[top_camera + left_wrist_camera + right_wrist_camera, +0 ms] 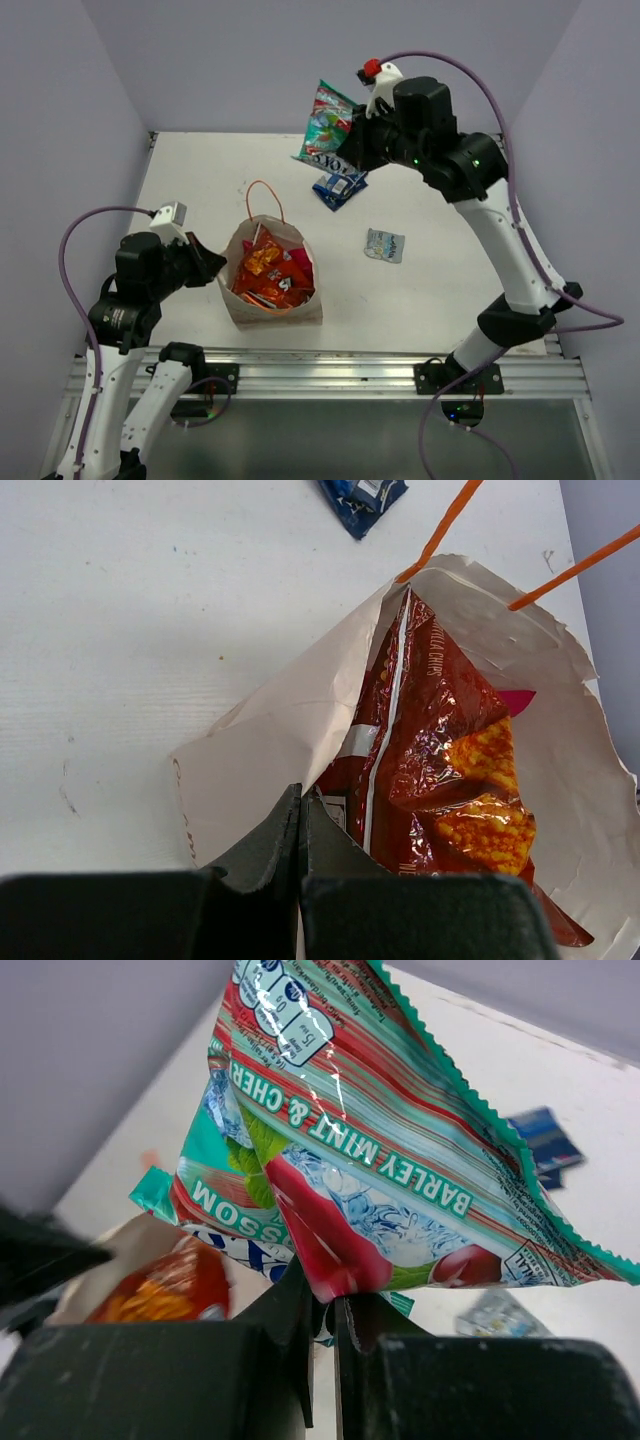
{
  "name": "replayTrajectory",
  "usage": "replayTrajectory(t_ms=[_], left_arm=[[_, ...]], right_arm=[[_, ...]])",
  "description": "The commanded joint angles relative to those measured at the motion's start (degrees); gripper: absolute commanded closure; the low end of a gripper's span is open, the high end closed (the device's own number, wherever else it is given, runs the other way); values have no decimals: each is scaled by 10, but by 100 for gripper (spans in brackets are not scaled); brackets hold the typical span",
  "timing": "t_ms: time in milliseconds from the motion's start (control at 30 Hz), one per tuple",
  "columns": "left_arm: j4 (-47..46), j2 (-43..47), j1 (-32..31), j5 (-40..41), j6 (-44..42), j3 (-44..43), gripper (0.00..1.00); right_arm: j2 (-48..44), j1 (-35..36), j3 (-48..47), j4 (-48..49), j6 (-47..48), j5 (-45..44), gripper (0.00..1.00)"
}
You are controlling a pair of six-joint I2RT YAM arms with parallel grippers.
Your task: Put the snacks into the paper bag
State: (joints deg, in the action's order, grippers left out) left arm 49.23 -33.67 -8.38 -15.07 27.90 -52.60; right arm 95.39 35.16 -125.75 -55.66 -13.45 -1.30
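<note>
Snacks partly bagged: orange packet [265, 272] inside paper bag [243, 308], whose rim left gripper [300, 815] pinches; right gripper [322, 1300] clamps green packet [328, 125] aloft; blue packet [338, 187] and silver packet [385, 245] lie outside.

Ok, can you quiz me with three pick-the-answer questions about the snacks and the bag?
1. The paper bag has handles that are: A green; B orange; C black.
2. The blue packet is: A in the bag; B in a gripper; C on the table.
3. The right gripper is: A shut on the green-white packet; B open, empty; C shut on the bag.
Answers: B, both cords are orange; C, it lies flat on the table beyond the bag; A, it pinches the packet's edge.
</note>
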Motion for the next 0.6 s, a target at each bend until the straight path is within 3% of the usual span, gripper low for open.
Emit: replayTrajectory(t_ms=[0, 200, 567], left_arm=[[-10, 3, -1, -14, 7, 7, 100], [-14, 0, -1, -22, 1, 7, 100], [-7, 19, -1, -19, 5, 14, 100]], right_arm=[[-3, 59, -35, -105, 10, 93, 100], [22, 201, -26, -152, 23, 97, 100], [89, 284, -45, -211, 30, 98, 100]])
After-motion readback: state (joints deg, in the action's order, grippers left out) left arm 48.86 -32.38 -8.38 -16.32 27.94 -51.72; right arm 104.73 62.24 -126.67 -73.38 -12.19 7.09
